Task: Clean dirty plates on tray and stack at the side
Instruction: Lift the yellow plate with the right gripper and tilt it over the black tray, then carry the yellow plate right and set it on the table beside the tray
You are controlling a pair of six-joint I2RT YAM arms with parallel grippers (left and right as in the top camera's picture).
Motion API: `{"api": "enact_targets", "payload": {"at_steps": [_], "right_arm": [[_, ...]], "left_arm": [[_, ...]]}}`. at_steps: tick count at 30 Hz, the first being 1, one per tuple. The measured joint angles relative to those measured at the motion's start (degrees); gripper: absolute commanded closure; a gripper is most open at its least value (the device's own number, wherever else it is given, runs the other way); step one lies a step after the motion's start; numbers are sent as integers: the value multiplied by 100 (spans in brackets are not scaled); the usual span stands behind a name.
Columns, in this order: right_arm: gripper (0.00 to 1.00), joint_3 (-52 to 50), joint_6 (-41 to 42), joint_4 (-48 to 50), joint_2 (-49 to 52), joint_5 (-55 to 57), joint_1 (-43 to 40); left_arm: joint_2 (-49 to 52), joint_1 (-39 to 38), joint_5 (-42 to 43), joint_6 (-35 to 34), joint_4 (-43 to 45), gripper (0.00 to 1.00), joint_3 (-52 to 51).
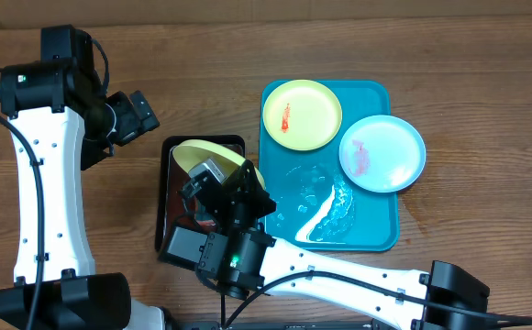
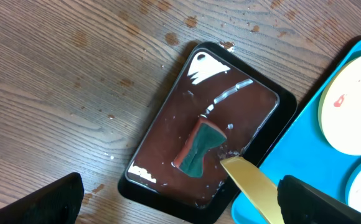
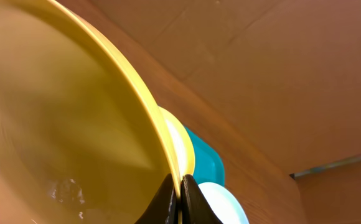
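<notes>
A pale yellow-green plate [image 1: 202,154] was held tilted above the dark brown tray [image 1: 170,197], its rim pinched between the fingers [image 3: 165,200] of the right gripper [image 1: 244,183]. In the right wrist view the rim ran straight down into the narrow slit between the two dark fingers, and the plate's broad face filled the left of the frame. The left wrist view showed the plate's edge over the corner of the dark brown tray nearest the teal tray [image 1: 376,234], just beside a green-and-red sponge [image 2: 198,148] lying on the wet tray floor. The teal tray lay just beside the dark brown tray. On it, a second yellow-green plate [image 1: 302,114] bore a red smear, and a blue-white plate [image 1: 382,153], also smeared red, overhung the right rim. Wet patches [image 1: 330,215] glistened on the teal floor. The left gripper [image 1: 140,113] hung over the wooden table [image 1: 202,55], apart from both trays, its fingers spread wide.
</notes>
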Motion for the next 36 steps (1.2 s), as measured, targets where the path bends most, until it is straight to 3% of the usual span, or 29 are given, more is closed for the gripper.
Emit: {"api": "enact_targets", "payload": {"at_steps": [28, 31, 36], "right_arm": [[96, 0, 146, 4, 0, 48, -37], [96, 0, 367, 55, 0, -492, -271], [96, 13, 535, 251, 0, -2625, -1403]], "left_arm": [[0, 0, -2, 0, 0, 0, 0], [0, 0, -2, 0, 0, 0, 0], [0, 0, 9, 0, 0, 0, 0]]}}
